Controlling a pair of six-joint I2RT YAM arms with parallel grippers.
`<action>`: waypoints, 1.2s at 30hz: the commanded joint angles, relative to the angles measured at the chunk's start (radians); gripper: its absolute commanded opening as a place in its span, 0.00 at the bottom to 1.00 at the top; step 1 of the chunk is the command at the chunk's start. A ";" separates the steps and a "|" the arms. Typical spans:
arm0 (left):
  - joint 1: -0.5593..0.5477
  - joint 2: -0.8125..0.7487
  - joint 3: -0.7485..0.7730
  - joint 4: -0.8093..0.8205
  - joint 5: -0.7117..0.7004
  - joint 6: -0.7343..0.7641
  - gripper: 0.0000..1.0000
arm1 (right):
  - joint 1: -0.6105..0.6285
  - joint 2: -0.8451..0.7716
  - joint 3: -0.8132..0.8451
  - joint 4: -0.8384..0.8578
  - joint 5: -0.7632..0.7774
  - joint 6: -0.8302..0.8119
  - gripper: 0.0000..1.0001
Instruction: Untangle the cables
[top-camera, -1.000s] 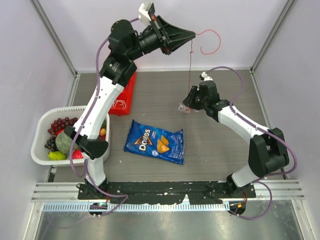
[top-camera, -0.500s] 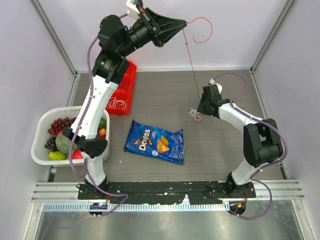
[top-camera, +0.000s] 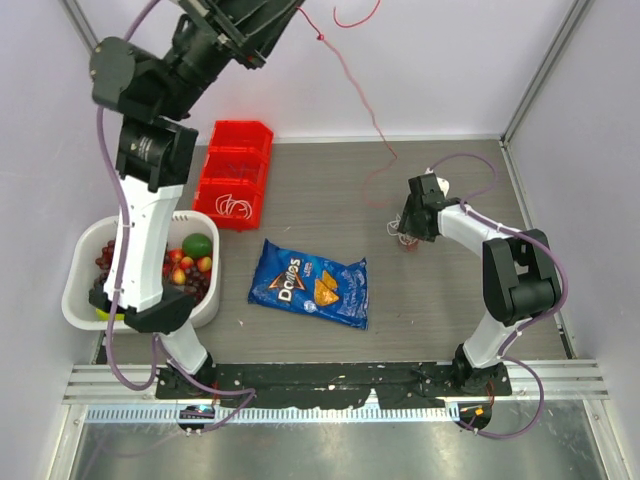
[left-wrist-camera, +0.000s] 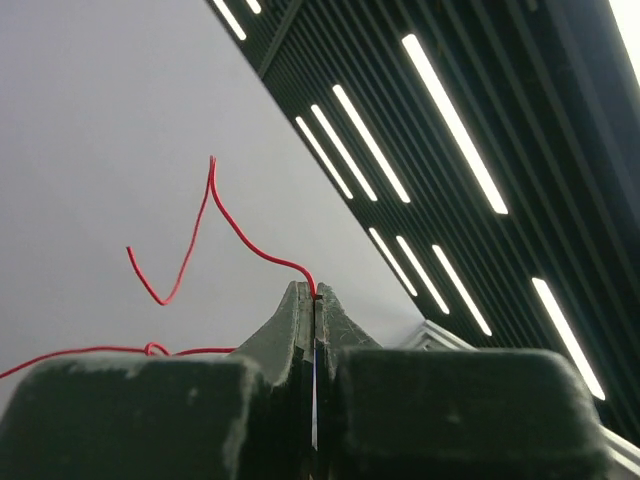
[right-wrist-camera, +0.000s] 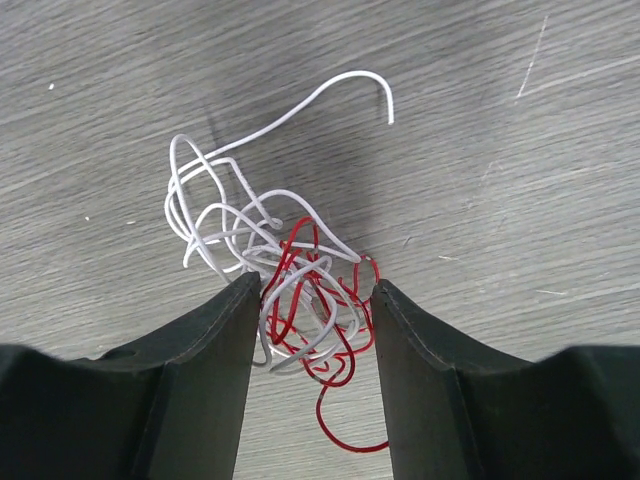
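High at the top of the overhead view, my left gripper (top-camera: 296, 8) is shut on a thin red cable (top-camera: 372, 120) that slants down from it toward the table. The left wrist view shows that red cable (left-wrist-camera: 240, 225) leaving the tips of the closed left gripper (left-wrist-camera: 315, 296). On the table at the right lies a small tangle of white and red cables (right-wrist-camera: 290, 270), also visible from above as the tangle (top-camera: 404, 241). My right gripper (right-wrist-camera: 315, 295) stands over it, open, with part of the tangle between its fingers; overhead, the right gripper (top-camera: 406, 230) is low over the table.
A blue chip bag (top-camera: 310, 283) lies mid-table. A red bin (top-camera: 235, 170) at the back left holds a small white coil (top-camera: 237, 208). A white basket (top-camera: 80, 315) of fruit stands at the left edge, beside the left arm.
The left arm has swung higher and to the left, drawing the red cable out longer. The right gripper has opened over the tangle, which now rests on the table.
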 joint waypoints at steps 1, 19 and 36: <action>-0.001 -0.026 0.055 0.066 -0.017 -0.002 0.00 | -0.018 -0.007 -0.001 -0.008 0.049 -0.011 0.54; 0.096 -0.092 -0.168 -0.091 -0.025 0.239 0.00 | 0.000 -0.251 0.137 -0.197 -0.071 -0.036 0.67; 0.387 0.238 -0.005 0.141 -0.146 0.194 0.00 | 0.000 -0.378 0.103 -0.266 -0.134 -0.048 0.67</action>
